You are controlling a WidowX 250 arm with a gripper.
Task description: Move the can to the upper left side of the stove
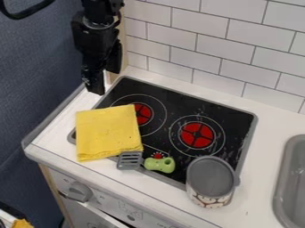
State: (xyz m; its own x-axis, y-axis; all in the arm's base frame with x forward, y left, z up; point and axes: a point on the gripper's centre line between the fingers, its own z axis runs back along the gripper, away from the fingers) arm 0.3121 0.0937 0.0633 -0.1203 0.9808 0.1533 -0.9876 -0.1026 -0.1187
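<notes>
the can (211, 180) is a rounded cylinder with a smooth, flat grey top and a pale side patterned in dark and brownish marks. it stands upright on the near right corner of the stove (223, 118), a glossy black panel with a grey rim, scuffed in places, with two red burners inside thin pale rings.

the black, hard-looking gripper (98, 82) hangs over the far left corner of the stove, pointing down. whether it is open or closed i cannot tell. the can lies well apart from it, diagonally across the stove, nearer the camera and to the right.

a folded yellow cloth (107, 133), soft and a little speckled, covers the near left of the stove and the edge of the left burner ring. a grey slotted spatula head (129, 160) touches its lower edge, and a smooth green knobby piece (159, 164) lies between that and the can. these sit along the near side, while the far left corner has the gripper above it. to the right is a grey sink (289, 178), set in the white counter (256, 196).
</notes>
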